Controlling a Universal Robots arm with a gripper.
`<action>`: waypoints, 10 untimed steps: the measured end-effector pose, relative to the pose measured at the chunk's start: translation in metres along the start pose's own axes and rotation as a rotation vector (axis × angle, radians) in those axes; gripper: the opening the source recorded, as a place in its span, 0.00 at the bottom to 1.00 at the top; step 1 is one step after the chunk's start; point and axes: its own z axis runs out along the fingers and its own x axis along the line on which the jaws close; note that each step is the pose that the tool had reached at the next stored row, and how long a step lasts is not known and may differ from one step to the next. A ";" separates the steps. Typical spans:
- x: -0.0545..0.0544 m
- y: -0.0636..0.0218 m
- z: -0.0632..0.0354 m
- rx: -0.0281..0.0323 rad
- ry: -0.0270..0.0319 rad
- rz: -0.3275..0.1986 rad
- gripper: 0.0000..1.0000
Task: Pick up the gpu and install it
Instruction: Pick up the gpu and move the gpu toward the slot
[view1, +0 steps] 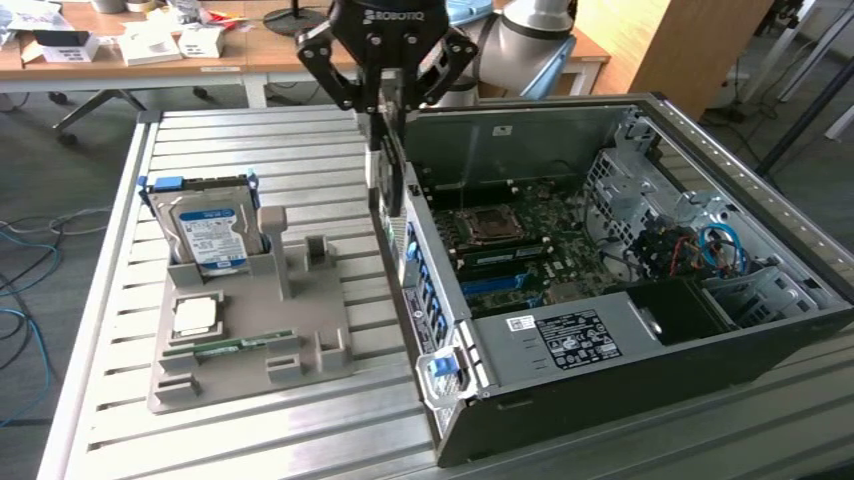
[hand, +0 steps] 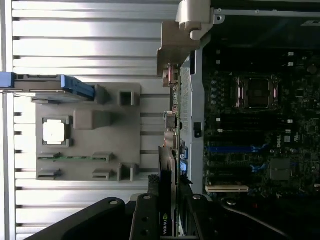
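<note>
My gripper (view1: 384, 98) hangs over the left wall of the open computer case (view1: 574, 340) and is shut on the gpu (view1: 387, 180). The card hangs edge-on and vertical, its lower end level with the case's rear wall. In the wrist view the gripper (hand: 169, 202) clamps the black cooler of the gpu (hand: 170, 170), which carries an NVIDIA mark. Its silver bracket (hand: 186, 25) is at the far end of the card. The motherboard (view1: 527, 240) with its slots lies exposed inside the case, just beside the card.
A grey holder (view1: 254, 335) on the slatted metal table (view1: 227, 140) carries a silver hard drive with a blue label (view1: 207, 235), a square processor (view1: 196, 317) and a narrow green RAM stick (view1: 247, 344). Desks with clutter stand behind.
</note>
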 end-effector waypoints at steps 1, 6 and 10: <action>-0.005 0.0001 0.0000 0.0000 0.0002 0.000 0.26; -0.027 0.0005 0.0003 -0.0013 0.0001 0.000 0.26; -0.046 0.0008 0.0006 -0.0027 0.0002 0.000 0.26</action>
